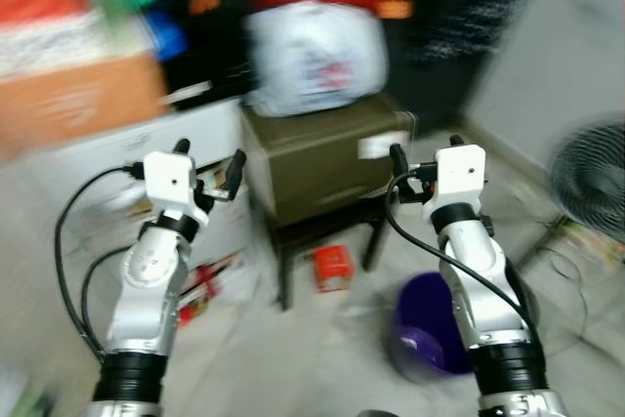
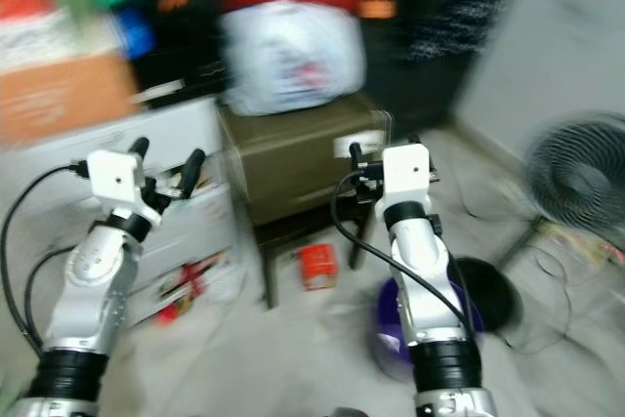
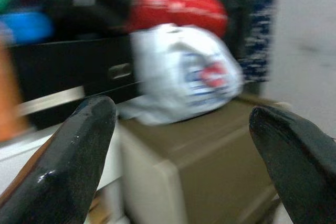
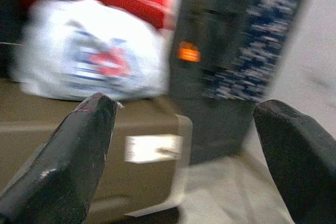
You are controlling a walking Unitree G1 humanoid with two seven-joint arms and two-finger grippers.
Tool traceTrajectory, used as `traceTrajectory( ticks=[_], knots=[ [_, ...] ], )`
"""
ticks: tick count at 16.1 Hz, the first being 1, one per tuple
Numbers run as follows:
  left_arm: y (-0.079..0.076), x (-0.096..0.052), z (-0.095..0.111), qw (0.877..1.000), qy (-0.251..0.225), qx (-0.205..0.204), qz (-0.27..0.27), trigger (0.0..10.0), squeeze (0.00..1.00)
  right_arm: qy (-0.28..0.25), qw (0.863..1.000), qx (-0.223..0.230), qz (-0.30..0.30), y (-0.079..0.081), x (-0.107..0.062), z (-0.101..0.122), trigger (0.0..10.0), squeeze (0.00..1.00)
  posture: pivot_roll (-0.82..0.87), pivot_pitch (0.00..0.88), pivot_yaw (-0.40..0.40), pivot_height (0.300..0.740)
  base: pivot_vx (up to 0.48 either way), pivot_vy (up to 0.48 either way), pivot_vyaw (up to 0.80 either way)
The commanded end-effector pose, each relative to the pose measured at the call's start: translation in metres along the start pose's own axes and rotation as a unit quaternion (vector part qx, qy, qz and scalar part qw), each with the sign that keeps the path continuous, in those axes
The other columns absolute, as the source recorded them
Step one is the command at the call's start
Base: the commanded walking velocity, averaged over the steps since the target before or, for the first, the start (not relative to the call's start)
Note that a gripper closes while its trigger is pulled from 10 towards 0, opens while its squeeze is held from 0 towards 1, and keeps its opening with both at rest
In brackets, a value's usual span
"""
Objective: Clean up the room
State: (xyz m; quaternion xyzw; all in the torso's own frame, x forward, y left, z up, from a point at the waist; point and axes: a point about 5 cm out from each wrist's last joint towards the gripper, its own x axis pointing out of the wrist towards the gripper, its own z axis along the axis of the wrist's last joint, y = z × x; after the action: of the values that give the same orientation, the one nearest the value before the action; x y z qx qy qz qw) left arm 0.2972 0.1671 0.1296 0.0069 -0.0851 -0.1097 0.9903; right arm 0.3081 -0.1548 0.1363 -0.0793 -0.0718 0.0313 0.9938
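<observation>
Two silver arms reach up in front of the robot, and the whole picture is blurry. At 9 o'clock the left gripper [image 1: 207, 159] is up in the air with its two black fingers [image 3: 79, 156] spread wide and nothing between them. At 3 o'clock the right gripper [image 1: 425, 150] is up too, and its fingers [image 4: 68, 161] are also wide apart and hold nothing.

Low on the floor at 5 o'clock sits a purple bucket [image 1: 430, 329], partly behind the right arm. Near 6 o'clock a small red box [image 1: 333, 266] lies on the floor under a dark stool [image 1: 293, 251]. On the stool stands a brown-green box [image 1: 327, 158] with a white label on its front. On top of that box, at 12 o'clock, rests a full white plastic bag [image 1: 314, 56] with red and blue print.

At 9 o'clock is a white cabinet [image 1: 98, 158]. At 3 o'clock a round fan [image 1: 591, 178] stands on the floor. Far back at 11 o'clock red, black and orange things are piled up, too blurry to tell what they are
</observation>
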Motion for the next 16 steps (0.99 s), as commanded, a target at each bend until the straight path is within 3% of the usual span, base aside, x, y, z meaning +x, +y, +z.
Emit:
traceTrajectory(
  ticks=[1,5,12,16],
  knots=[
    [-0.008,0.004,0.005,1.000,-0.010,-0.004,-0.020,10.0,0.00,0.005,1.000,0.000,-0.007,-0.006,0.000,-0.001,10.0,0.00,-0.04,0.000,-0.030,0.740,0.461,0.000,-0.42],
    [-0.008,0.005,0.003,1.000,-0.002,-0.002,-0.018,10.0,0.00,0.004,1.000,0.000,-0.007,-0.005,0.000,-0.002,10.0,0.00,-0.04,0.000,-0.028,0.740,0.423,0.000,0.00],
    [-0.002,0.005,0.000,1.000,0.009,0.005,0.018,10.0,0.00,-0.003,1.000,-0.008,0.003,-0.003,0.000,-0.001,10.0,0.00,-0.03,0.000,-0.030,0.740,0.000,0.000,0.00],
    [0.004,0.002,0.002,0.999,0.002,0.020,0.048,10.0,0.00,-0.007,1.000,-0.014,0.009,-0.001,-0.002,-0.001,10.0,0.00,-0.03,0.000,-0.027,0.740,0.000,0.000,0.80]
  ],
)
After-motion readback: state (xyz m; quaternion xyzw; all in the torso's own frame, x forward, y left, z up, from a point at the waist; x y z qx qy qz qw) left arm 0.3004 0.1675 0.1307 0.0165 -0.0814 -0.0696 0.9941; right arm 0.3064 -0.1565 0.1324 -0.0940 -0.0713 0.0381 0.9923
